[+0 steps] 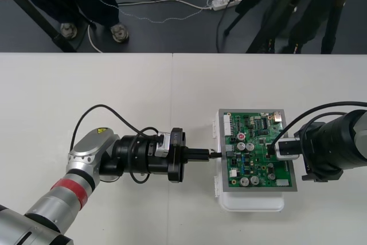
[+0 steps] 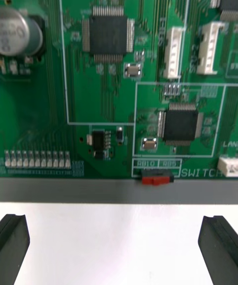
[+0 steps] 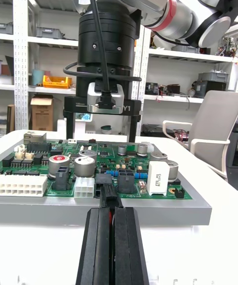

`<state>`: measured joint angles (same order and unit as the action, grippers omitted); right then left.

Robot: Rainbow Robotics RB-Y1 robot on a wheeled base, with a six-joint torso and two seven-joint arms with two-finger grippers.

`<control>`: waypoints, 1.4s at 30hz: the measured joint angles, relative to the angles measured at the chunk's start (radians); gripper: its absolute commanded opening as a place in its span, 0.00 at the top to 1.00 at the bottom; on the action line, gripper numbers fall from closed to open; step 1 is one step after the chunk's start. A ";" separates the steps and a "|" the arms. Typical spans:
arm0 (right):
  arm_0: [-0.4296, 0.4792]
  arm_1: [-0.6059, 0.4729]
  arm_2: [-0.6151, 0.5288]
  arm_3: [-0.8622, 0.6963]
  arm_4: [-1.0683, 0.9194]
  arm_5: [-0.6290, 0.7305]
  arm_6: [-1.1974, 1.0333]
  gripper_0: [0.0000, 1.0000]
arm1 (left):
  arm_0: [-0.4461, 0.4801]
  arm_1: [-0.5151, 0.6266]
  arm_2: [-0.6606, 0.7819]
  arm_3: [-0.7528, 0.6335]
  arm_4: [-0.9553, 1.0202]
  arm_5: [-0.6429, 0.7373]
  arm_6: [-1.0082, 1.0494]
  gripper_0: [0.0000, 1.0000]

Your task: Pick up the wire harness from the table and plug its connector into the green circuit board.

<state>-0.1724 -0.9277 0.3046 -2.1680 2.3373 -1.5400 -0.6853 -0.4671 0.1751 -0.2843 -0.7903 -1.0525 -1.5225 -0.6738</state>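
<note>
The green circuit board (image 1: 258, 153) sits on its white base (image 1: 252, 202) at the right of the table. My left gripper (image 1: 213, 154) reaches level to the board's left edge. In the left wrist view, the left gripper (image 3: 113, 211) is shut on the harness, with a red wire showing between its fingers (image 3: 99, 245). The black plug (image 3: 108, 195) touches the board's edge among the connectors; I cannot tell whether it is seated. My right gripper (image 1: 282, 148) hangs just off the board's right side, open, its fingers (image 2: 12, 245) wide apart above the table.
The other gripper (image 3: 106, 101), with its camera, stands just beyond the board's far side in the left wrist view. White and black connectors and tall capacitors (image 3: 84, 166) crowd the board's edge beside the plug. Bare table (image 1: 86, 84) lies to the left.
</note>
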 measured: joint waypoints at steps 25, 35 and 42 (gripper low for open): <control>-0.018 0.040 0.018 0.010 0.016 0.044 -0.001 0.00 | 0.000 -0.001 -0.001 0.000 0.002 0.000 0.000 1.00; -0.031 0.040 0.024 0.025 0.016 0.050 -0.001 0.00 | 0.000 -0.001 -0.001 0.000 0.002 0.000 0.000 1.00; -0.041 0.040 0.024 0.044 0.015 0.052 -0.001 0.00 | 0.000 -0.001 -0.001 0.000 0.002 0.000 0.000 1.00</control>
<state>-0.2138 -0.8879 0.3290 -2.1241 2.3524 -1.4879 -0.6860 -0.4671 0.1739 -0.2850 -0.7906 -1.0502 -1.5225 -0.6738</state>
